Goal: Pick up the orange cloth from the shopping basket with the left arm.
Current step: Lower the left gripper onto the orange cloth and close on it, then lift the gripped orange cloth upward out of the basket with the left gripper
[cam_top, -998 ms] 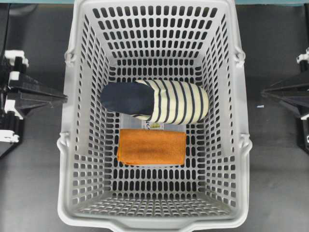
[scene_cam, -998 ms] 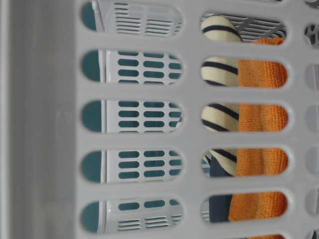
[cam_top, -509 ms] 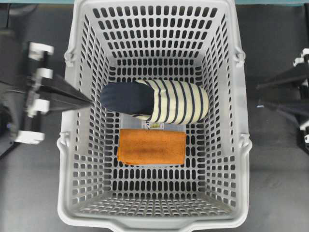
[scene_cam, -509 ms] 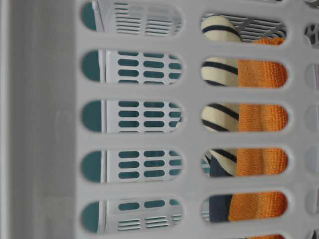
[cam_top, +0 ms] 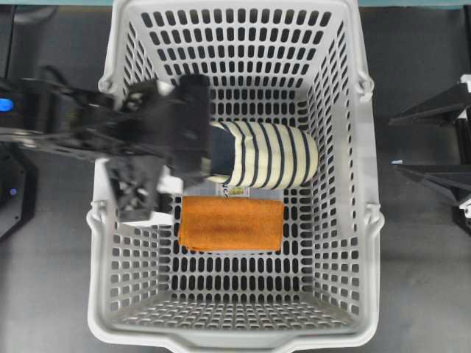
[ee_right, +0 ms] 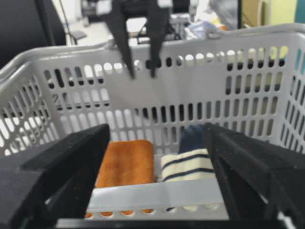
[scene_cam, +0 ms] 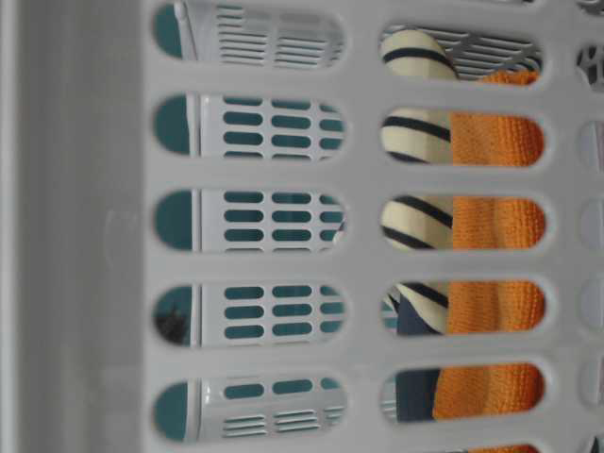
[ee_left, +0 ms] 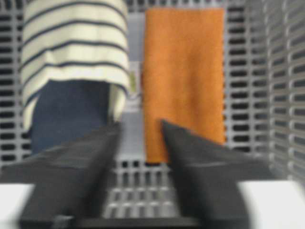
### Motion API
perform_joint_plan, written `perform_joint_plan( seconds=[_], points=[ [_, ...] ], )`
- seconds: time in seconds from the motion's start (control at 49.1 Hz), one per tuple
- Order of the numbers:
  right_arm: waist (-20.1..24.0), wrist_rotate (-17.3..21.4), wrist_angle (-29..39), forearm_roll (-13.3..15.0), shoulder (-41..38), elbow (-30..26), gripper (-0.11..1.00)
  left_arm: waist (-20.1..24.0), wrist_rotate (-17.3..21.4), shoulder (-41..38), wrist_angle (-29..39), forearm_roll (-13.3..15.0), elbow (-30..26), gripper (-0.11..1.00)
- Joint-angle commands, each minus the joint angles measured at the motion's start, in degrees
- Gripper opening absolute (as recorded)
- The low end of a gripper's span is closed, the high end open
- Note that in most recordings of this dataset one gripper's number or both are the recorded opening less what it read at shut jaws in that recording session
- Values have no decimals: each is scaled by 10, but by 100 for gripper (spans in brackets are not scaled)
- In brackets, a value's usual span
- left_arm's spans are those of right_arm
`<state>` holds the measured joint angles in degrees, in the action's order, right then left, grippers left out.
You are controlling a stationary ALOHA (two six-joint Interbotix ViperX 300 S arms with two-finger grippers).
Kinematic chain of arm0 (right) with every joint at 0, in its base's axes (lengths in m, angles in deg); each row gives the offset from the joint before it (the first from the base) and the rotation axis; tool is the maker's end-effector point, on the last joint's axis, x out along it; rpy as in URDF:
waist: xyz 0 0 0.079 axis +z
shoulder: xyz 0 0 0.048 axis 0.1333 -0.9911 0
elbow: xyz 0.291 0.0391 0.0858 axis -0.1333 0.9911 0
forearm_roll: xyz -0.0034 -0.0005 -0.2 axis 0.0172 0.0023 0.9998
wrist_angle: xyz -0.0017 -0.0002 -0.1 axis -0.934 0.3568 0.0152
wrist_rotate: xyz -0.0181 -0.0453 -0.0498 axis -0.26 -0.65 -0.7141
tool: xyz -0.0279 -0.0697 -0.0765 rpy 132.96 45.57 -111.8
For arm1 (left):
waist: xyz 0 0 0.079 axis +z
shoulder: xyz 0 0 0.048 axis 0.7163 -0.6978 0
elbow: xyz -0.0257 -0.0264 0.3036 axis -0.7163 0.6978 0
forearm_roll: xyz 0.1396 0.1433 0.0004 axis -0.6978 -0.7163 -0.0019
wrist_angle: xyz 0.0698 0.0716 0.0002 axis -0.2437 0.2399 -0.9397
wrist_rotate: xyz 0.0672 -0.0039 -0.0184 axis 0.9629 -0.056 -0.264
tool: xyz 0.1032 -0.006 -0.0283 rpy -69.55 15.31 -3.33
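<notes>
Earlier the left arm [cam_top: 81,132] sat outside the basket's wall; it now reaches over the rim, blurred with motion, its black body covering the navy end of the slipper [cam_top: 268,155] in the overhead view. The left gripper [ee_left: 141,125] hangs above the basket floor with its two fingers spread a little, nothing between them (in the right wrist view they show as two dark prongs pointing down, up near the level of the far rim). Through that gap the left wrist camera looks down on the strip of floor between the slipper and the orange cloth [cam_top: 232,223].

The cloth lies flat and folded on the floor of the shopping basket [cam_top: 368,220], near the middle, just beside the striped slipper and on the side toward the bottom of the overhead view. A pale label or card [cam_top: 236,191] shows in the narrow gap between the two. Through the slots in the table-level view, the orange cloth [scene_cam: 491,307] and the slipper's stripes sit side by side; whether they touch is not clear.

The right gripper [ee_right: 157,176] stays outside the basket on the right, low by the rim, fingers wide apart and empty.
</notes>
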<state>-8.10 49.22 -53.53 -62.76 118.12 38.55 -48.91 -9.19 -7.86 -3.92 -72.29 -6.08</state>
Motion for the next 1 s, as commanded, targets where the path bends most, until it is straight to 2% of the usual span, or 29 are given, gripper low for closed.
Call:
perform_joint_plan(
  seconds=[0.0,0.102,0.183,0.367,0.977],
  points=[
    [-3,-1,-3,-1,-1,-12,76,-10,3,-26,18,-3,-48,53],
    [-4,-2,-3,0,0,-12,76,-19,-2,-62,33,-3,-73,81],
    [-4,-2,-3,0,1,-12,76,-29,-5,-97,46,-3,-86,90],
    [-4,-2,-4,0,2,-11,76,-46,-10,-147,50,-3,-85,87],
    [-10,-2,-3,0,4,-7,76,-40,-11,-222,9,-3,-47,88]
  ],
)
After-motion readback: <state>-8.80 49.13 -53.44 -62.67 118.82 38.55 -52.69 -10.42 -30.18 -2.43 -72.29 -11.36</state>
